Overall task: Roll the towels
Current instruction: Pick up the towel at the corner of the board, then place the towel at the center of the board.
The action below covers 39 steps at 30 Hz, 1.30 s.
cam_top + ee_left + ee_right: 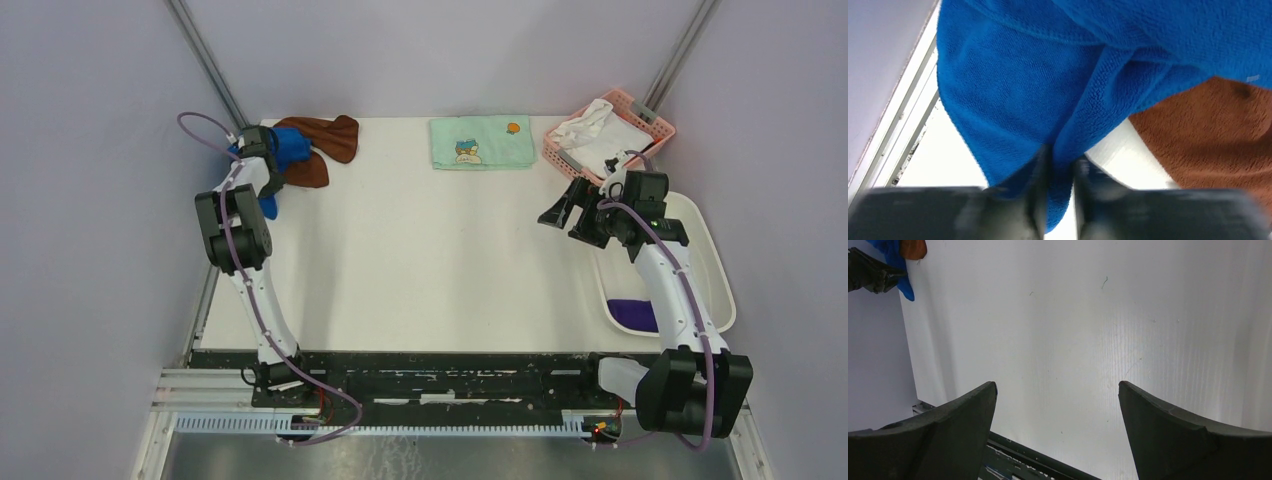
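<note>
- Closest to me is the purple towel (632, 315). It's sitting in the near end of the white tub (715, 270) off the table's (420, 260) right edge, right next to my right arm.
- A bit further out, the right gripper (560, 210) hangs over the right side of the table. Its jaws are spread wide with nothing between them, and its wrist cam just shows bare tabletop under the right gripper (1058, 430).
- The action is in the far left corner. The left gripper (262, 148) is down in the blue towel (293, 148), and that arm is by far the nearer one to it.
- On the left wrist cam, the left gripper (1058, 185) has its fingers pinched in on a fold of the blue towel (1023, 90), with cloth squeezed between them.
- The blue towel is bunched up, so it has no clean long axis yet. One lobe trails toward me along the left edge.
- The brown towel (325, 140) lies just beyond and to the right of the blue one. They're touching, and the wrist cam shows blue lapping over the brown towel (1218, 140).
- My read is that the open space is toward me and to the right of the grip. So that's the way to drag it for spreading, and brown might tag along.
- The green print towel (480, 142) and the pink basket (610, 135) are along the far edge, well apart from all this.
</note>
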### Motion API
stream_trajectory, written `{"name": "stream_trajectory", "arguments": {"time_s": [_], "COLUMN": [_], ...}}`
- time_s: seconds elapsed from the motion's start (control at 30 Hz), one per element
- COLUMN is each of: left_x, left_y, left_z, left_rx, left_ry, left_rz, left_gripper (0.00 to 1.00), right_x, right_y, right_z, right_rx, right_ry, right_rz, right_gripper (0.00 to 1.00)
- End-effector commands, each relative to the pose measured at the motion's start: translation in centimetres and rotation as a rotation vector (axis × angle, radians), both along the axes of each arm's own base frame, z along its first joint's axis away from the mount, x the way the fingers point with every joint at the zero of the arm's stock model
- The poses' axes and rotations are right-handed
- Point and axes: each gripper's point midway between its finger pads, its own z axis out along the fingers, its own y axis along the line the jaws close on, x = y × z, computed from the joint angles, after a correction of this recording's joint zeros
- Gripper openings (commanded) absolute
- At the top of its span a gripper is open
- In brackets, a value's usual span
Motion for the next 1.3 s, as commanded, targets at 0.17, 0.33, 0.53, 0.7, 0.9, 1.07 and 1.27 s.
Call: {"name": "stream_trajectory", "arguments": {"time_s": [0.17,0.33,0.53,0.7,0.9,1.07,1.27], "left_x": [2.1,0.8,-5.1,-10.3,-15.4,-17.4,-18.9], "left_y": [0.6,-6.4,-22.2,-33.3,-42.2,-42.0,-39.4], "left_z": [11.1,25.2,36.5,36.5,29.5,24.1,18.2], "left_rx": [0.027,-0.013,-0.061,-0.257,-0.504,-0.546,-0.495], "left_ry": [-0.224,-0.473,-0.67,-0.707,-0.561,-0.459,-0.337], "left_rz": [-0.029,-0.195,-0.508,-0.745,-0.978,-0.97,-0.873], "left_gripper": [0.03,0.03,0.05,0.16,0.45,0.73,0.77], "right_x": [1.1,1.3,1.0,0.5,0.0,-0.4,-0.5], "right_y": [0.3,0.6,1.7,2.7,3.1,3.3,4.4], "right_z": [2.5,3.0,3.8,3.9,2.9,1.6,-0.5], "right_rx": [-0.012,-0.003,0.006,0.0,-0.045,-0.098,-0.142], "right_ry": [-0.098,-0.122,-0.155,-0.167,-0.154,-0.128,-0.076], "right_rz": [0.022,0.03,0.07,0.114,0.137,0.149,0.194], "right_gripper": [0.99,0.99,0.99,0.99,0.99,0.99,0.99]}}
